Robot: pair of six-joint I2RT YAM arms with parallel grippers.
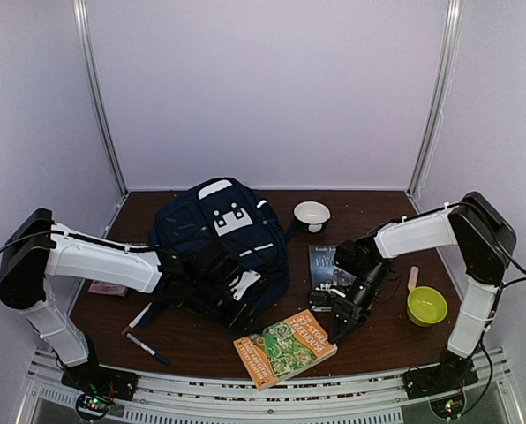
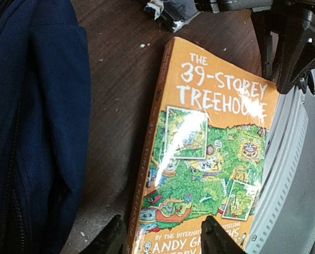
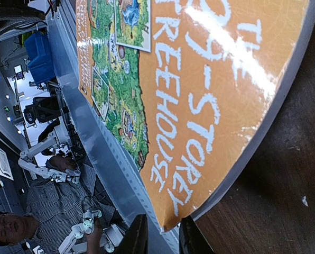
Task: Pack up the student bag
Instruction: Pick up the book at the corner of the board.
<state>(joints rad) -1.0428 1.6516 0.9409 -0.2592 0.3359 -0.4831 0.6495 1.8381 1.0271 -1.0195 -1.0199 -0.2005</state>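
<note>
the student bag (image 1: 219, 238) is navy woven cloth, matt, with a fine diagonal weave. the paperback book (image 2: 210, 159) has a glossy paper cover that throws white glare. the table (image 1: 386, 344) is dark wood, dull and flecked. the green bowl (image 1: 426, 306) looks smooth, shiny plastic.

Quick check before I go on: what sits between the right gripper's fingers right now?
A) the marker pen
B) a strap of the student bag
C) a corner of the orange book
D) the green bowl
C: in the right wrist view, the right gripper has one finger on either side of a corner of the orange book.
</note>
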